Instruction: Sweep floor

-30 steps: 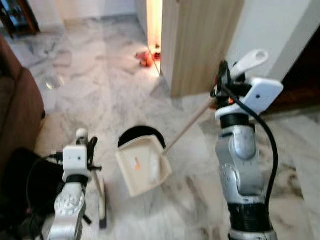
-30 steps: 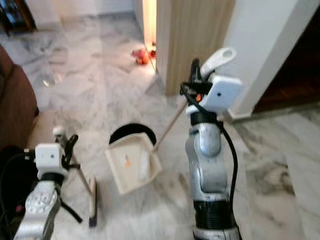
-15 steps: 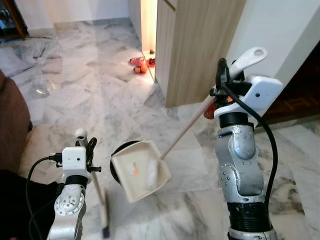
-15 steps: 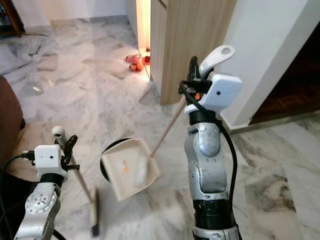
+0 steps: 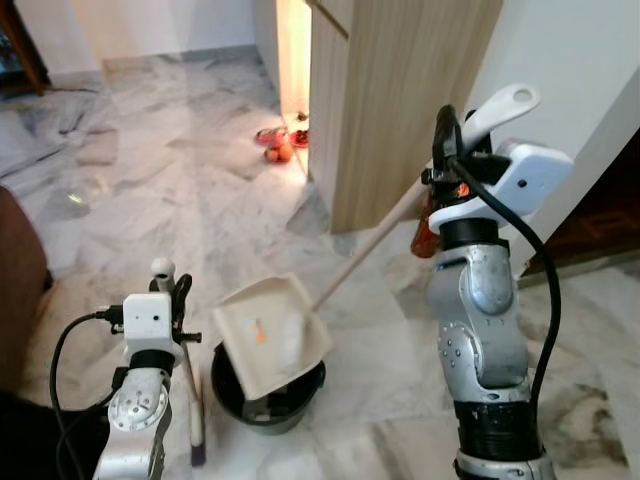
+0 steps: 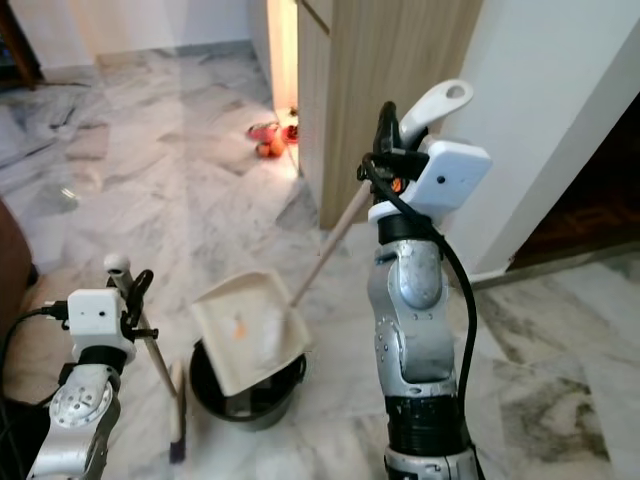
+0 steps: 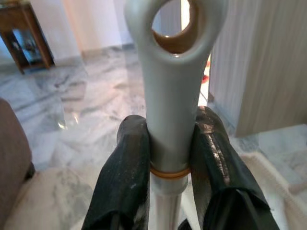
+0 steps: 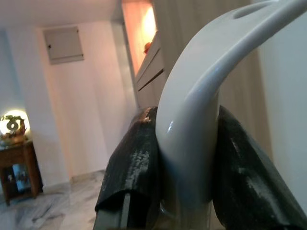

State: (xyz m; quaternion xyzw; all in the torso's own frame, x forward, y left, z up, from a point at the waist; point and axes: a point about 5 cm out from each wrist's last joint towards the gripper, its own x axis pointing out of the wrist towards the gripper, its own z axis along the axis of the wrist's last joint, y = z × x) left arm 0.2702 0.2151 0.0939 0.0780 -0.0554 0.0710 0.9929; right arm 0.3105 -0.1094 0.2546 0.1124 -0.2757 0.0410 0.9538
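Dustpan (image 5: pixel 268 335) handle slants up-right (pan tilted over bucket (image 5: pixel 266 394)).

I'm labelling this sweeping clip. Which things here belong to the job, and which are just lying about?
Part of the job:
left gripper holding the broom
right gripper holding the dustpan
black bin under the dustpan

Lying about:
orange items on the floor by the wooden cabinet
brown sofa
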